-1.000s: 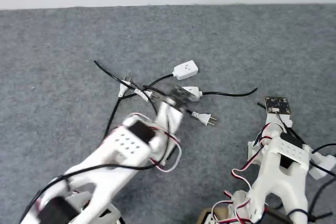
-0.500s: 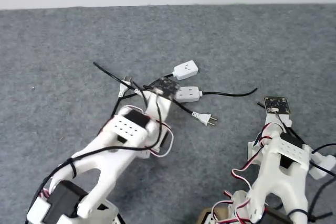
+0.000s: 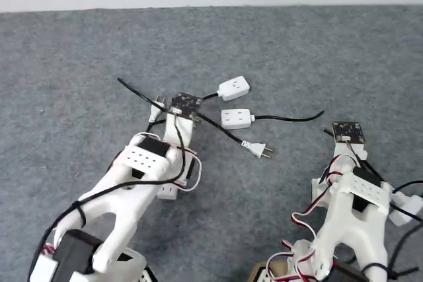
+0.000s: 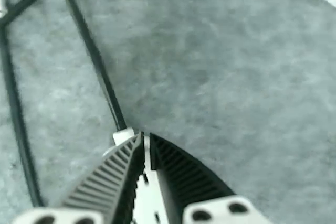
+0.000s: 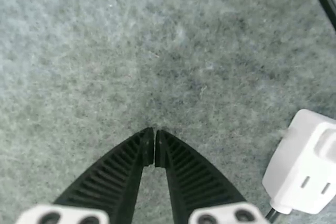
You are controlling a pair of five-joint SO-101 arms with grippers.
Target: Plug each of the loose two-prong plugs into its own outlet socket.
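Left jaws: the left gripper (image 4: 143, 139) is drawn together, with a white socket body (image 4: 122, 137) right at its tips. I cannot tell whether any of it is pinched.
Right jaws: the right gripper (image 5: 154, 132) is clenched on nothing, and a white socket (image 5: 302, 163) lies just beside it.
Plugs: a pronged plug (image 3: 157, 106) lies just left of the left arm's tip. Another plug (image 3: 256, 150) lies right and nearer.
Sockets: the far socket (image 3: 233, 86) and the middle socket (image 3: 236, 118) sit right of that tip, apart from it.
Risk: closed jaws would probably shove the socket body or drag its black cable (image 4: 100, 66) rather than seize it, which could tug the crossed leads and the sockets askew.
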